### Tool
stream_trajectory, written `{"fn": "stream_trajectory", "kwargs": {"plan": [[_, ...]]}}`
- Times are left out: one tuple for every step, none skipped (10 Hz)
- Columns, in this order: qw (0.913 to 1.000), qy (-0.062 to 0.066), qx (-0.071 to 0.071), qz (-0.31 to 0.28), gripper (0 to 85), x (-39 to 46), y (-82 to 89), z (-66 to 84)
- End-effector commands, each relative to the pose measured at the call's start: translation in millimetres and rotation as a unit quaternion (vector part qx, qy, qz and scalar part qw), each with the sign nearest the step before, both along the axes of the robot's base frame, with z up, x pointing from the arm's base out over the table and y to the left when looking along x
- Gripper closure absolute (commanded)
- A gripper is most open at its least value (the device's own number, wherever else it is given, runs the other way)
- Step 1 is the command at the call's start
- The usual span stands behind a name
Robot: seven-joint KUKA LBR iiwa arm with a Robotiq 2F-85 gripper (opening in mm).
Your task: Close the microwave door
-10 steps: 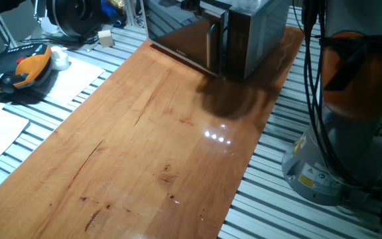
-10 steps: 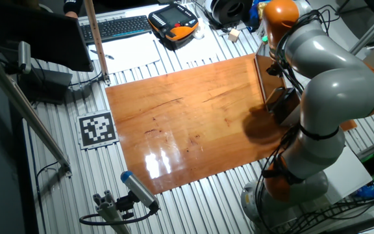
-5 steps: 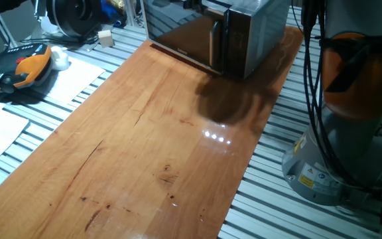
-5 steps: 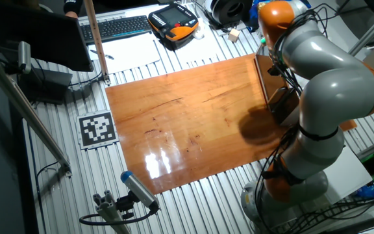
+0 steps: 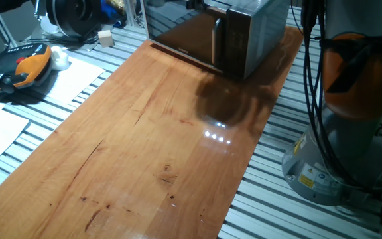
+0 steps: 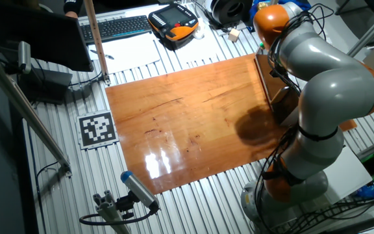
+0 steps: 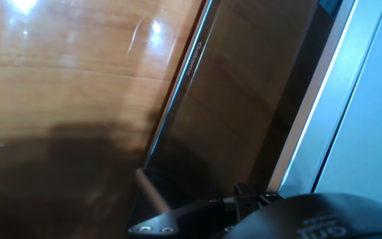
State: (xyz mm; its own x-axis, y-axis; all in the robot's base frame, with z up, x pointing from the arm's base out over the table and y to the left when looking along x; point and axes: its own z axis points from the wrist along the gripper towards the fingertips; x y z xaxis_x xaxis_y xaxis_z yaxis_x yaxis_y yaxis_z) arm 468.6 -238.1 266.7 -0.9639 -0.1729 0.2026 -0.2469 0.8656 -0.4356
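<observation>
One fixed view: the microwave [image 5: 244, 30] sits at the top centre of the frame, on the far end of the wooden table [image 5: 144, 146], its silver side toward the arm's base. The microwave door [image 5: 181, 33] shows as a dark glossy panel mirroring the wood, lying nearly flush with the front; I judge it almost shut, though a narrow gap by the handle edge cannot be ruled out. A dark shadow lies on the table just below the oven, presumably thrown by the arm overhead; the gripper itself is out of frame here. The other fixed view: the robot arm [image 6: 323, 78] arches over the right side of the frame and hides most of the oven; only a dark sliver of the door is seen beside the table's right edge. The arm is placed high and close to it, likely so the hand can press on the panel. Hand view: the camera looks down on the door from above; brown reflected glass fills the centre, a silver frame runs down the right. The gripper [image 7: 244, 209] shows only as black hardware at the bottom edge, so I cannot tell how the fingers are set.
</observation>
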Motion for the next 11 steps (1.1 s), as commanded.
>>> {"fn": "stream_trajectory", "kwargs": {"plan": [[1.0,0.001,0.0,0.001,85.0,-1.2,-1.3,-0.7],[1.0,0.003,0.001,0.002,85.0,-2.3,-2.9,-0.3],[1.0,0.004,0.002,0.001,85.0,-2.0,-2.5,-0.5],[1.0,-0.001,0.009,-0.002,85.0,1.0,1.0,-1.9],[0.9991,-0.025,0.033,-0.011,85.0,5.9,8.4,-3.3],[0.9971,-0.033,0.059,-0.034,85.0,17.8,24.0,-1.8],[0.9944,-0.031,0.084,-0.057,85.0,29.3,39.6,4.7],[0.9899,-0.036,0.115,-0.076,85.0,37.5,56.6,10.7],[0.9859,-0.048,0.134,-0.088,85.0,42.7,76.6,12.2],[0.9841,-0.06,0.139,-0.093,85.0,46.3,98.9,12.4],[0.9816,-0.067,0.149,-0.099,85.0,47.1,116.6,12.4]]}}
